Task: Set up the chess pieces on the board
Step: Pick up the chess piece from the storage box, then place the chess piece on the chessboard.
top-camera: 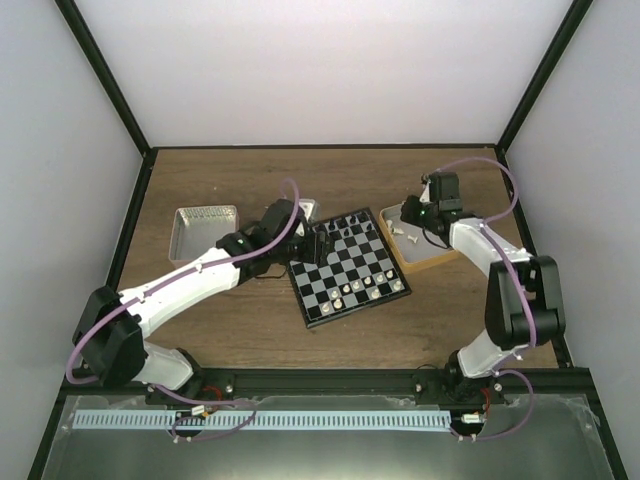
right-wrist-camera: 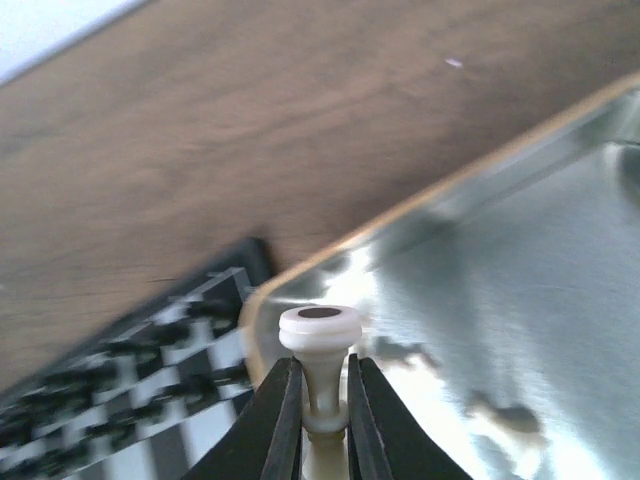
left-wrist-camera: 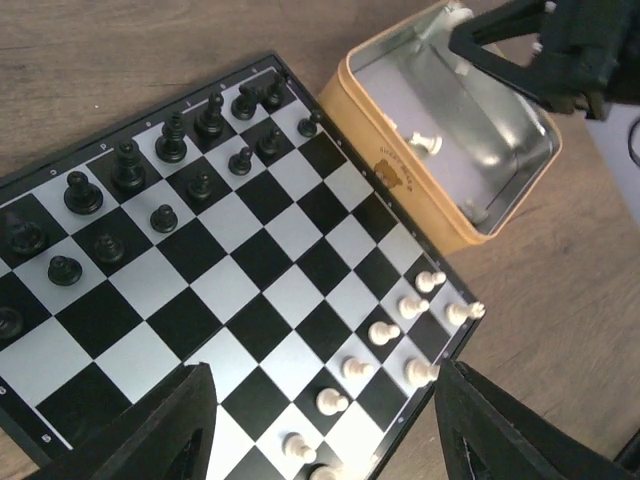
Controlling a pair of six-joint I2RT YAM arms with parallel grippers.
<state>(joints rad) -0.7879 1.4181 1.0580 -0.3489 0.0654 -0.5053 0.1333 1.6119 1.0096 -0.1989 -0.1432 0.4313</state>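
The board (top-camera: 335, 272) lies at mid-table. Black chessmen (top-camera: 346, 229) stand along its far edge. Several cream-white chess pieces (top-camera: 364, 290) stand near its front right edge; they also show in the left wrist view (left-wrist-camera: 384, 333). My left gripper (left-wrist-camera: 325, 440) is open and empty, hovering above the board (left-wrist-camera: 240, 270) on its black side. My right gripper (right-wrist-camera: 323, 410) is shut on a cream-white chess piece (right-wrist-camera: 320, 335), held base-up above the orange-tan tray (right-wrist-camera: 400, 212). A few white pieces lie inside that tray (left-wrist-camera: 372, 140).
The orange-tan tray (top-camera: 440, 262) sits against the board's right side. A metal tray (top-camera: 205, 212) stands at the far left. My right gripper (left-wrist-camera: 540, 50) hangs over the orange-tan tray.
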